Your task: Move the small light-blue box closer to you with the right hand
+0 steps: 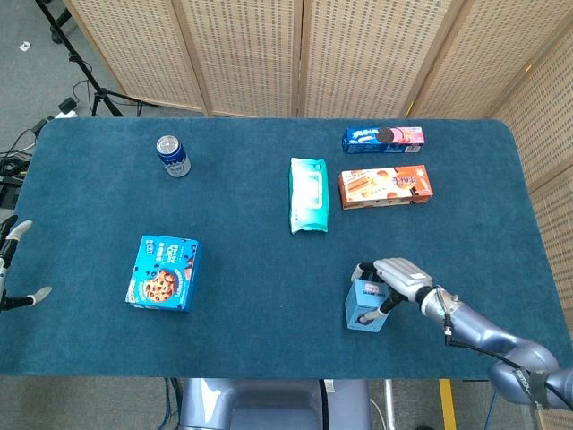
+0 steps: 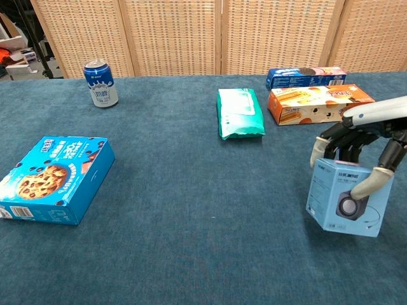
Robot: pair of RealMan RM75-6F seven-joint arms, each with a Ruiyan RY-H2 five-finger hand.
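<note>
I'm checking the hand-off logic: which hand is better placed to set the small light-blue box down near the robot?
Right. The right hand already grips the small light-blue box near the table's front edge; the left hand sits empty beyond the far left edge.

The head view looks steeply down from high above the near edge, taking in the whole blue worktop [image 1: 269, 340] and the screens behind. The chest view sits low and close, facing across the worktop [image 2: 191, 254] toward those screens. Both views share its middle and far half.
</note>
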